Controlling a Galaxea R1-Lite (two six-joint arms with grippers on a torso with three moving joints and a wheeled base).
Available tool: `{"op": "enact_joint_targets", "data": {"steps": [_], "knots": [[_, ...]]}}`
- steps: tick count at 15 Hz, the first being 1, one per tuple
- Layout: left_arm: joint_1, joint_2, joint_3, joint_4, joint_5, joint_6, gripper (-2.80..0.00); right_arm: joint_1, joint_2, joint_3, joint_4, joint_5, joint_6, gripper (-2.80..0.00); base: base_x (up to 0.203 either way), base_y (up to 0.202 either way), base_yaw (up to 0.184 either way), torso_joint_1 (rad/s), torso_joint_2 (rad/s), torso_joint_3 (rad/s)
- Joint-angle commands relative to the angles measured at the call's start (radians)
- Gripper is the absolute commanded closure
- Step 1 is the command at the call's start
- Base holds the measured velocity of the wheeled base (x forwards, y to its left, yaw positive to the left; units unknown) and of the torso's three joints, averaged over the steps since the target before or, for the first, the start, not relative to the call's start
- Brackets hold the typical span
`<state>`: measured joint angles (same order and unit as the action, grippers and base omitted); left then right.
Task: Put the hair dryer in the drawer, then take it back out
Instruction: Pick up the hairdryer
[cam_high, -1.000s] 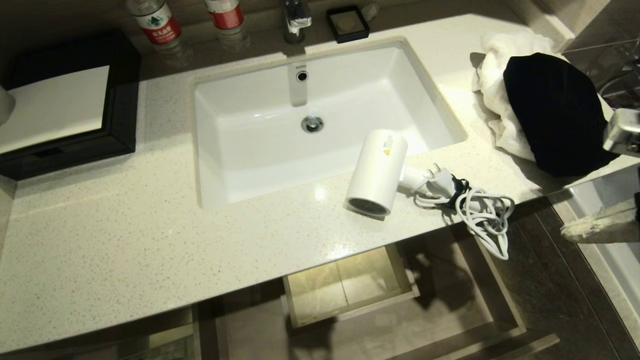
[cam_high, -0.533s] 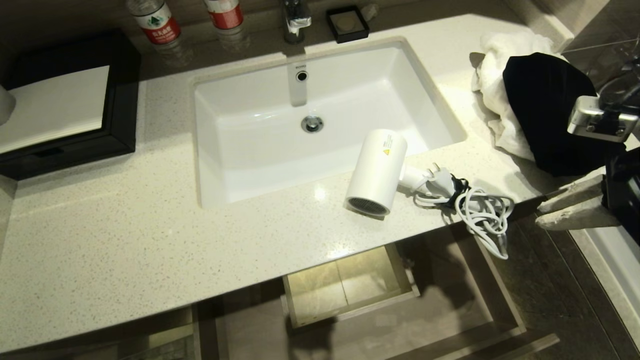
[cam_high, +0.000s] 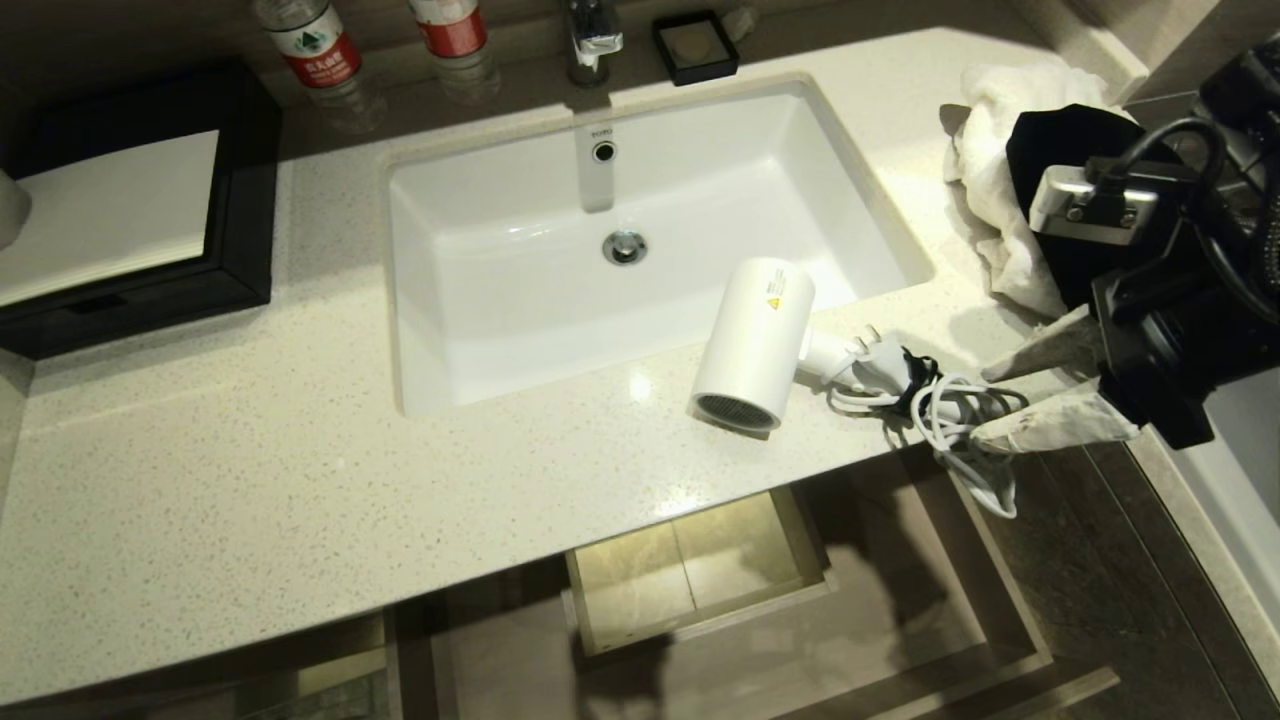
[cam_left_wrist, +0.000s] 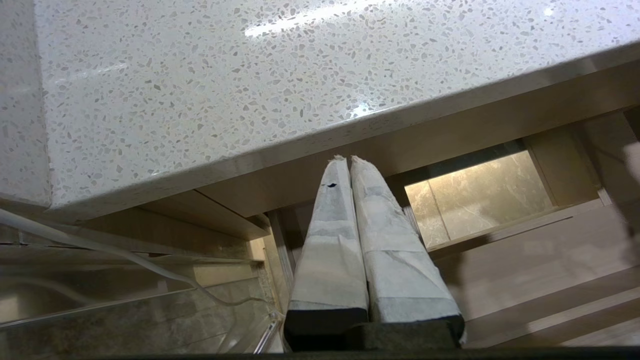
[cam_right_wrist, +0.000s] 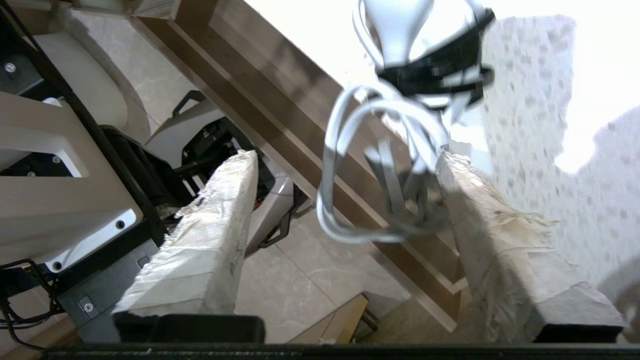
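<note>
Two cloth-wrapped fingers spread, right gripper (cam_high: 990, 400) | looped white cord (cam_high: 965, 420) | cylindrical hair dryer (cam_high: 752, 345), speckled counter (cam_high: 250, 480)

My right gripper (cam_high: 985, 405) reaches in from the right with its fingers (cam_right_wrist: 200, 245) spread wide apart. My left gripper (cam_left_wrist: 348, 159) hangs low, fingers pressed together.

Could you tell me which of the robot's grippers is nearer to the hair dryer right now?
The right. The right gripper, open, is at the hair dryer's bundled cord at the counter edge. The left gripper, shut, is parked below the countertop by the drawer, away from it.
</note>
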<state>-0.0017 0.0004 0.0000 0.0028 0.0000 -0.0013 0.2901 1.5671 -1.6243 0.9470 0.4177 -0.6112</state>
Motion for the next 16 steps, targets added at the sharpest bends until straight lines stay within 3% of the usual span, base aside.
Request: {"op": "enact_joint_targets", "data": {"steps": [1, 11, 16], "knots": [[0.0, 0.0, 0.002, 0.0, 0.0, 0.0, 0.0, 0.011, 0.074, -0.051, 0.006, 0.011, -0.012, -2.8, 0.0, 0.0, 0.0, 0.0, 0.0, 0.0], [0.0, 0.0, 0.001, 0.0, 0.0, 0.0, 0.0, 0.018, 0.171, -0.06, -0.013, -0.004, -0.079, -2.8, 0.0, 0.0, 0.0, 0.0, 0.0, 0.0], [0.0, 0.0, 0.001, 0.0, 0.0, 0.0, 0.0, 0.029, 0.213, -0.058, -0.029, -0.05, -0.082, -2.8, 0.0, 0.0, 0.0, 0.0, 0.0, 0.0]]}}
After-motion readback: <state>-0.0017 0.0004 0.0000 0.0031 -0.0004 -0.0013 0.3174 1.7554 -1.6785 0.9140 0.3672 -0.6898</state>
